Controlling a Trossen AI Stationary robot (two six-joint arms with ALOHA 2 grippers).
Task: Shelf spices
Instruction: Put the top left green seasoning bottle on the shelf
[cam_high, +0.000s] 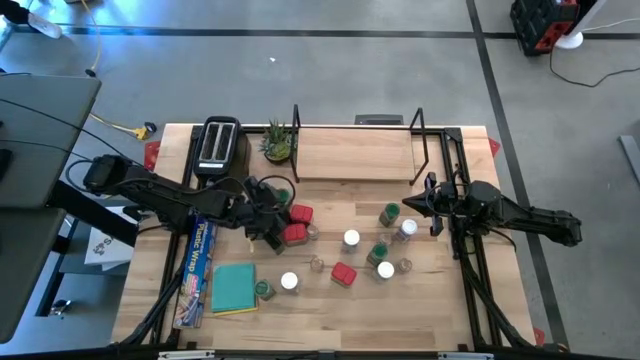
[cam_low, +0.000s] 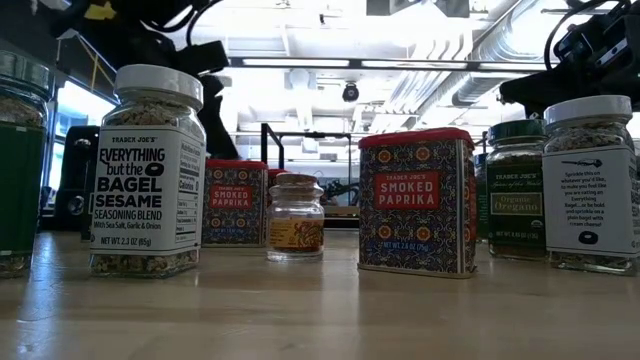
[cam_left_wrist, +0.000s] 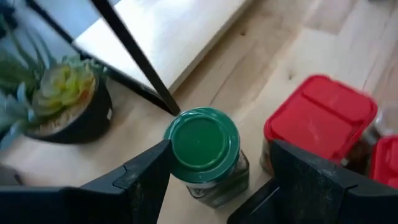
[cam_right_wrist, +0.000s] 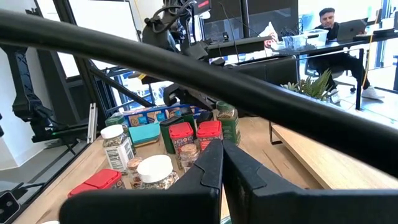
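My left gripper is open and hangs over a green-lidded spice jar that stands upright on the table by the shelf's black frame leg. Its fingers stand on either side of the lid. Red tins are right beside the jar. The light-wood shelf is at the far edge with nothing on it. More jars and tins are scattered mid-table. The low view shows a bagel-seasoning jar and a paprika tin. My right gripper is shut and holds nothing, near the shelf's right frame end. My left gripper comes from above with a finger on each side of the green lid. One finger lies right at the lid's rim; whether it touches, I cannot tell. The other finger stands apart from the jar, which rests on the table.
A black toaster and a small potted plant stand left of the shelf. A teal pad and a plastic-wrap box lie near the left front. A person sits at a desk beyond the table.
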